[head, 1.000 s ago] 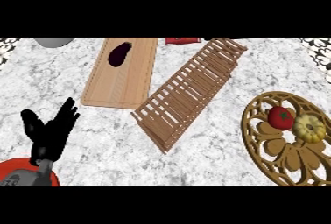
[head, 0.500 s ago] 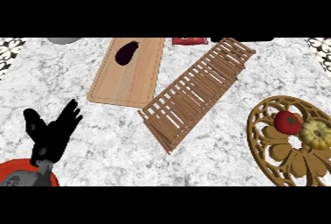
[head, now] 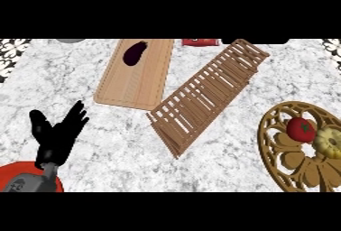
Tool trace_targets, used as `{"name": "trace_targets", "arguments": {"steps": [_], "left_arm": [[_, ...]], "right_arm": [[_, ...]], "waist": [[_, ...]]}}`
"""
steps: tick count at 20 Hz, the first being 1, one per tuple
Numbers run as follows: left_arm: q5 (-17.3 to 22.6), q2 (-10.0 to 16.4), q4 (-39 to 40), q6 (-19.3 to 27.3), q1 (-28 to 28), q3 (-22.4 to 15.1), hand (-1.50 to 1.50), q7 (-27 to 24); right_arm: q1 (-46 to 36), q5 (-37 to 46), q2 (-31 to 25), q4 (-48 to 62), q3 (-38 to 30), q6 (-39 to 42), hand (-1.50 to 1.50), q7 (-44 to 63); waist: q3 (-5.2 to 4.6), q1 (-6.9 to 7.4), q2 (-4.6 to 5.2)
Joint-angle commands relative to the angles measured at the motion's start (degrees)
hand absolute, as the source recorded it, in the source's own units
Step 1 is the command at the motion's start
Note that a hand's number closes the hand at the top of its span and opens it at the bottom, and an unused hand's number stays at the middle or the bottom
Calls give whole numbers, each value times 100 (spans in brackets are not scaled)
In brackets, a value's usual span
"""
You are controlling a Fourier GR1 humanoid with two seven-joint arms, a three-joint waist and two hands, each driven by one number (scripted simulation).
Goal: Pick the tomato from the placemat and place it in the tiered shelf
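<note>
Sitting on the round openwork wooden placemat [head: 265, 135] at the counter's right edge: tomato [head: 301, 128], with a yellow bumpy fruit [head: 329, 142] just beside it on the right, contact not resolvable. Tiered shelf [head: 206, 94], slatted wood, lies diagonally mid-counter, between the placemat and a cutting board [head: 133, 85] carrying an eggplant [head: 135, 52] near the far edge. Left hand [head: 58, 135] rests at the near-left corner, fingers straight, spread upward, holding nothing. Right hand not in view, so its state cannot be told. Judgement: pick not yet begun. The tomato lies rightward, so the right hand suits; descend from above, place fingers on the tomato's left and far sides to avoid nudging the yellow fruit, curl round, lift clear of the placemat's rim, then carry left to the shelf. Risk: a round tomato may roll on the slats
</note>
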Motion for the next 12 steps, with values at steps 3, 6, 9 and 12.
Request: {"name": "trace_targets", "arguments": {"steps": [3,6,9,12], "left_arm": [[-176,-339,65,106,33,-233,0,233],[-252,-363,446,-26,48,-102,0,-56],[-258,-113,-86,-21,-55,-12,0,461],[-291,-236,59,-96,143,-17,0,311]], "right_arm": [[-975,853,-195,-150,896,-828,-150,1673],[-1504,1163,-548,21,1233,-734,-150,2367],[-2125,1430,-219,618,1885,-760,-150,2530],[-2379,1555,-216,437,2224,-586,-150,3163]], "waist": [[-23,134,53],[-27,137,61],[-16,169,49],[-20,149,40]]}}
